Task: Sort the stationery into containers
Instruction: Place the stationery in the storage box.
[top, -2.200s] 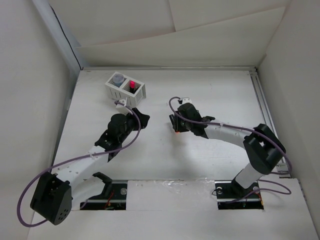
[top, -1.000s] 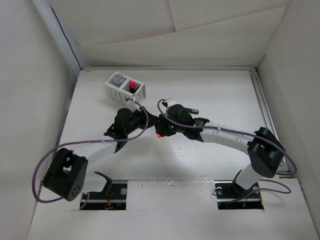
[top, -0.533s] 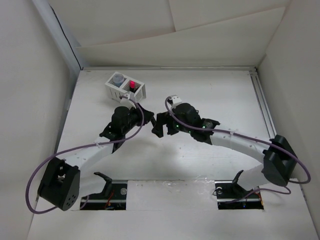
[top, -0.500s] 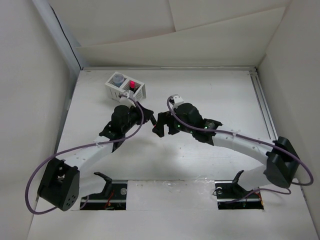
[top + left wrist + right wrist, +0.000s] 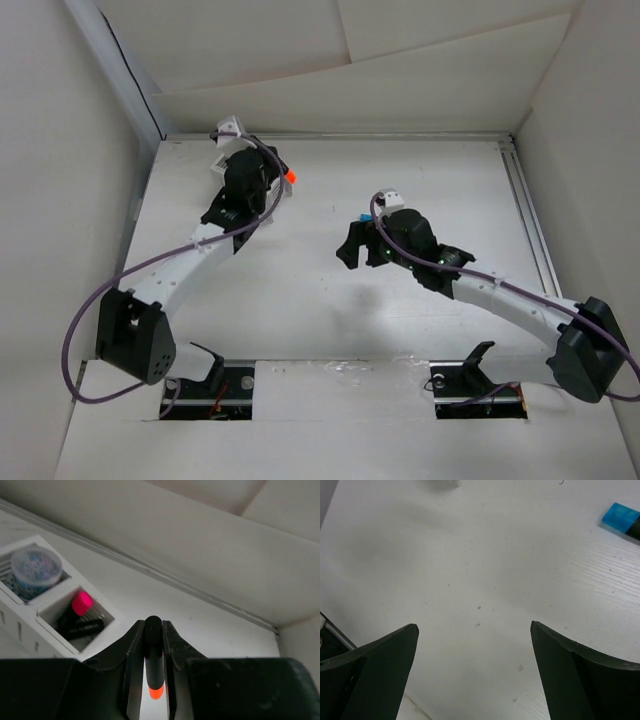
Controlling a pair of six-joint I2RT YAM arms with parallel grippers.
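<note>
My left gripper (image 5: 275, 183) is shut on a black marker with an orange tip (image 5: 291, 176), held in the air beside the white two-compartment container (image 5: 50, 596) at the table's back left. In the left wrist view the marker (image 5: 154, 665) is clamped between the gripper (image 5: 152, 626) fingers. One compartment holds a round clear tub of small coloured items, the other a pink-capped marker (image 5: 82, 602) and a black stick (image 5: 82, 628). My right gripper (image 5: 352, 245) hangs wide open over bare table in the middle, nothing between its jaws (image 5: 473, 626). A blue-capped marker (image 5: 620, 516) lies on the table just beyond it.
White walls close in the table on the left, back and right. A metal rail (image 5: 165, 575) runs along the back edge behind the container. The arm bases (image 5: 470, 380) sit at the near edge.
The right gripper let go of the orange-tipped marker and drew back to the right, now wide open. The left gripper carried that marker from the table's middle up to the container.
</note>
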